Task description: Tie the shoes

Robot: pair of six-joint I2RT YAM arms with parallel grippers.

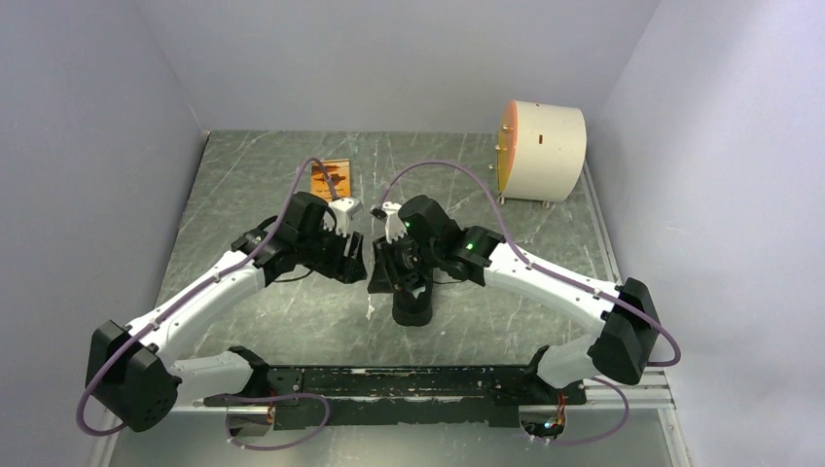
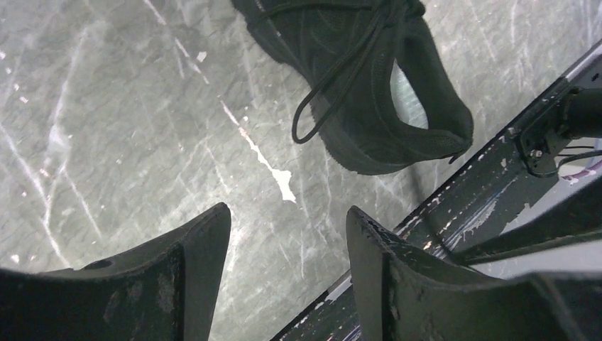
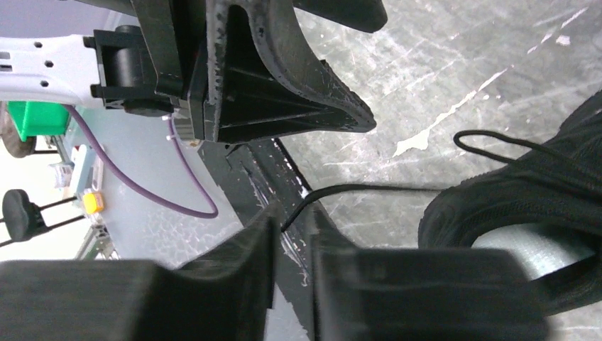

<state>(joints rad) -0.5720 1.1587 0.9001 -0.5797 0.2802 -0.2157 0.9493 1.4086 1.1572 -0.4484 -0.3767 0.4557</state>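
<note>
The black sneaker [image 1: 412, 305] lies on the grey table between the two arms, partly hidden by them. In the left wrist view the shoe [image 2: 369, 85] is ahead and to the right, with a thin lace loop [image 2: 312, 121] hanging over its side. My left gripper [image 2: 287, 213] is open and empty above bare table, short of the shoe. My right gripper [image 3: 294, 217] is shut on a black lace [image 3: 369, 187] that runs taut to the shoe's heel end [image 3: 511, 206]. The thin lace loop [image 3: 497, 142] lies on the shoe's edge. In the top view the left gripper [image 1: 355, 261] and the right gripper [image 1: 389, 268] are close together.
A white drum with an orange face [image 1: 540, 151] stands at the back right. An orange card [image 1: 331, 178] lies at the back centre. A black mounting rail [image 1: 418, 384] runs along the near edge. Grey walls close in the left, back and right sides.
</note>
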